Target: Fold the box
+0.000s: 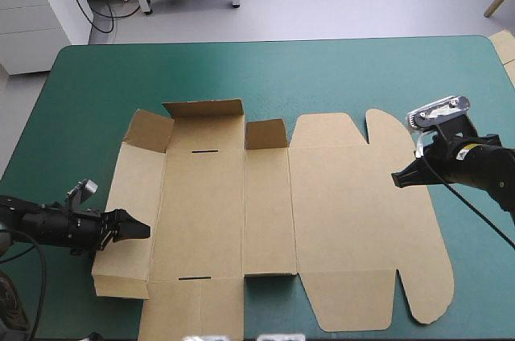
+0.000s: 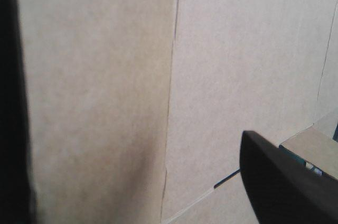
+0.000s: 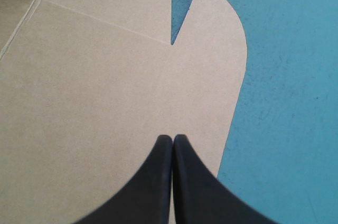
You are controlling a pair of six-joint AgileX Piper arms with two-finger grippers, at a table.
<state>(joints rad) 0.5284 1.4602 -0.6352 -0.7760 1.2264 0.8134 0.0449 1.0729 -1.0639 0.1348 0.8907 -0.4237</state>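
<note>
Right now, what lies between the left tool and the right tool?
Only the box, mostly flat with its left-end flaps raised, lies between the left tool and the right tool; the high view shows it.

right end effector (image 3: 172,138) closed | over box (image 3: 105,97) edge | teal-green cover (image 3: 296,102) beside

High cam: above & behind robot, facing fwd and down, far off; takes in whole table (image 1: 80,116), box (image 1: 265,212), left gripper (image 1: 145,230), right gripper (image 1: 397,179). L wrist cam: v. close, box fills view ahead of left gripper. R wrist cam: farther back, looks down past right gripper at box's rounded flap (image 3: 214,49). All 3 share the box.
</note>
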